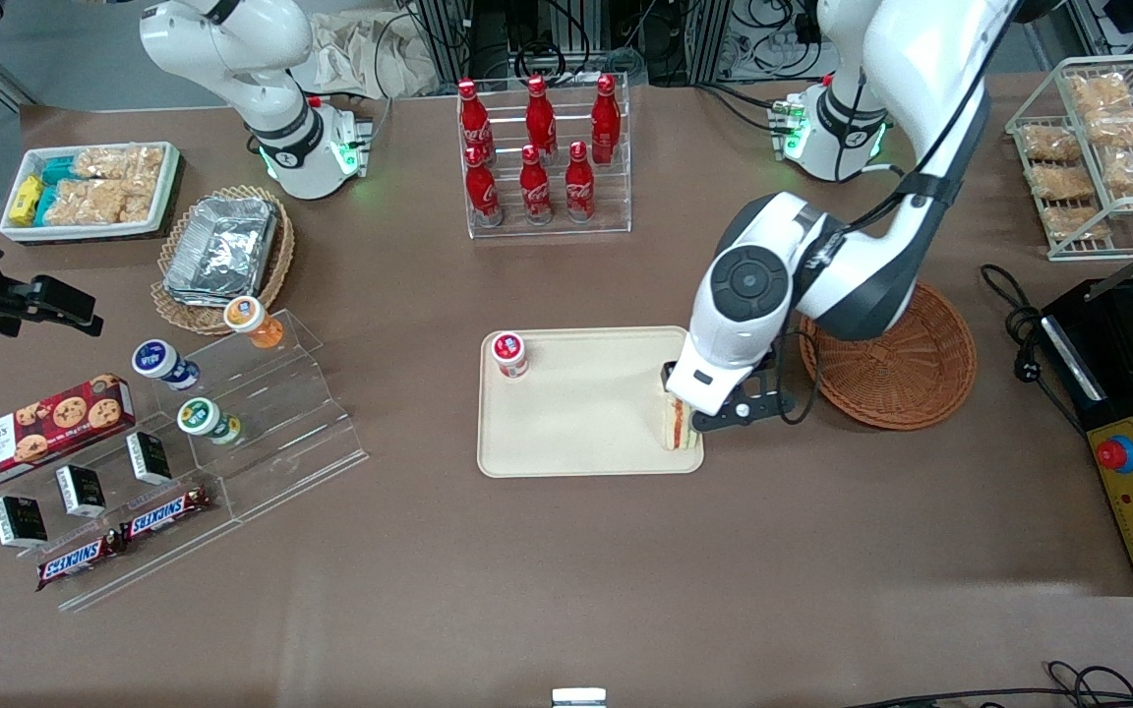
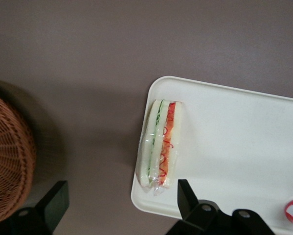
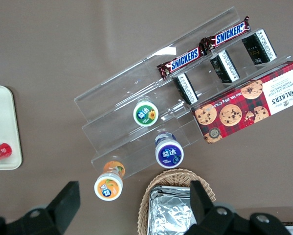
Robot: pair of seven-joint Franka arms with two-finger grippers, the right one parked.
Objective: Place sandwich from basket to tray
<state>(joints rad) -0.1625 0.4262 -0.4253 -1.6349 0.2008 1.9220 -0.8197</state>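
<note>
On the counter [image 1: 566, 570] we can read several labels: two bars marked "SNICKERS" [image 1: 124, 539] lie on the clear acrylic step shelf [image 1: 262, 413], and a red tartan cookie box [image 1: 40, 430] beside it carries the word "WALKER'S". The six red bottles [image 1: 537, 147] in the clear rack show white Coca-Cola script. The small cups on the shelf have printed lids, but we cannot read that writing.

The left arm reaches from its base down over the counter, bent at the elbow above the reddish-brown wicker basket [image 1: 906, 369], and its wrist points down at the tray's corner that is nearest to the basket and to the front camera.

The tool [image 2: 122, 200] hangs high above the sandwich [image 2: 159, 144]. Its two black fingers [image 2: 56, 203] are spread wide, one over the bare counter and one over the tray [image 2: 244, 137], and they grasp nothing; the sandwich is released and does not touch them.

The sandwich, in a clear wrap, lies inside the cream tray along its short edge, with the green and red filling layers turned upward. A small cup with a red lid [image 1: 508, 351] stands in the tray's corner toward the parked arm's end, well apart from the sandwich. We see no sandwich in the basket, beside the tray.
</note>
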